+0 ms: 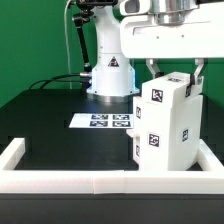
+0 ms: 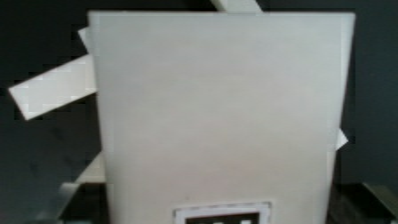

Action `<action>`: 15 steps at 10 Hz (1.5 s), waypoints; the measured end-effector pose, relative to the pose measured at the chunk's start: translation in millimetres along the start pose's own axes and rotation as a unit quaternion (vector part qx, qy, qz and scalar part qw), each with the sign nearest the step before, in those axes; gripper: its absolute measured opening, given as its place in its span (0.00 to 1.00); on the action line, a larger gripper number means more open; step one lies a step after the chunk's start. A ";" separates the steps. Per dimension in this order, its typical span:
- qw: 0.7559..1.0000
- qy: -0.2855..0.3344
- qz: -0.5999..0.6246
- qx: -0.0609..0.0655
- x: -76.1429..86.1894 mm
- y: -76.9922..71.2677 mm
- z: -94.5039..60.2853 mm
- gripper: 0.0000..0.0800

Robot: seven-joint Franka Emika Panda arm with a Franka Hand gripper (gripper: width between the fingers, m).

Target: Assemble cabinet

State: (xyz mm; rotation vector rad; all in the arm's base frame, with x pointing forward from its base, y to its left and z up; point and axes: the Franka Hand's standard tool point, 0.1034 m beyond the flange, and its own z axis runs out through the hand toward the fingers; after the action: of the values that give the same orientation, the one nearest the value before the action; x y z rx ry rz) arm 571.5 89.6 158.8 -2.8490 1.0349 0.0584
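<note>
Black and matte, the table is edged by a low white rim nearest the exterior camera, square-sectioned and smooth; just behind that rim, toward the exterior view's right, stands the cabinet body, a tall boxy piece of white plastic with crisp edges, resting upright on the table and bearing square black-and-white tags on its faces; the gripper comes down over its top, one dark finger on either side of the upper block, so the fingers appear closed against that block, though actual contact is hard to confirm at this size; farther back lies the marker board, thin and flat with two rows of tags; beyond it rises the arm's glossy white base, with black cables trailing beside it; the wrist view alone shows the upper block close up as a broad, plain, faintly blurred white face with one tag at its edge, and angled white panels behind it.
</note>
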 end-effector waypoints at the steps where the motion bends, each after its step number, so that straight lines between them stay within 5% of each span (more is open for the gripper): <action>1: 0.998 0.005 0.057 0.005 -1.0 -2.1 1.0 0.70; 13: 0.911 -0.004 0.413 0.020 -21.8 -24.6 4.4 0.70; 15: 0.874 -0.008 0.485 0.028 -24.3 -28.2 4.4 0.70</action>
State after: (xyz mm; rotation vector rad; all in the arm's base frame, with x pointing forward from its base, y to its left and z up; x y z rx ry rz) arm 570.9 127.1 158.8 -1.9676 2.2685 0.1249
